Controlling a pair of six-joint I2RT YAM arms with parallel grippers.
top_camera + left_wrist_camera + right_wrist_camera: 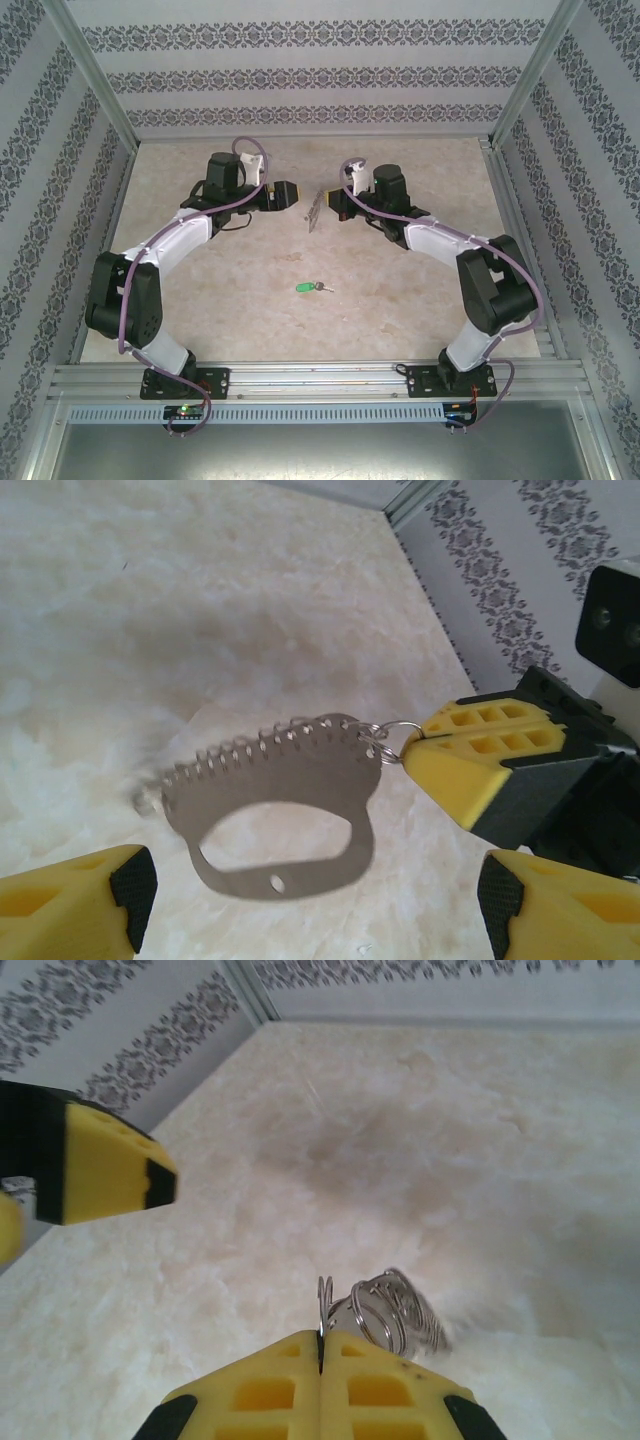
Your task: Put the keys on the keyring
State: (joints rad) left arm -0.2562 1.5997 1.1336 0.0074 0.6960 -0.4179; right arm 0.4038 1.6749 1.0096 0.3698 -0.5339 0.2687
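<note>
A small key point(308, 287) with a green head lies alone on the table between the two arms. The keyring point(315, 208) hangs in the air at the back middle. It is a flat grey metal loop point(290, 775) with a fringe of small wire rings point(395, 1315) along one edge. My right gripper point(321, 1345) is shut on one small ring at the keyring's end, and its yellow fingers point(450, 760) hold it from the right. My left gripper point(317, 895) is open, its fingers wide apart just short of the loop and not touching it.
The table point(400, 290) is pale marble-patterned, walled by patterned panels at the back and sides. An aluminium rail point(320, 380) along the near edge carries both arm bases. One left finger point(105, 1165) sits close to my right gripper.
</note>
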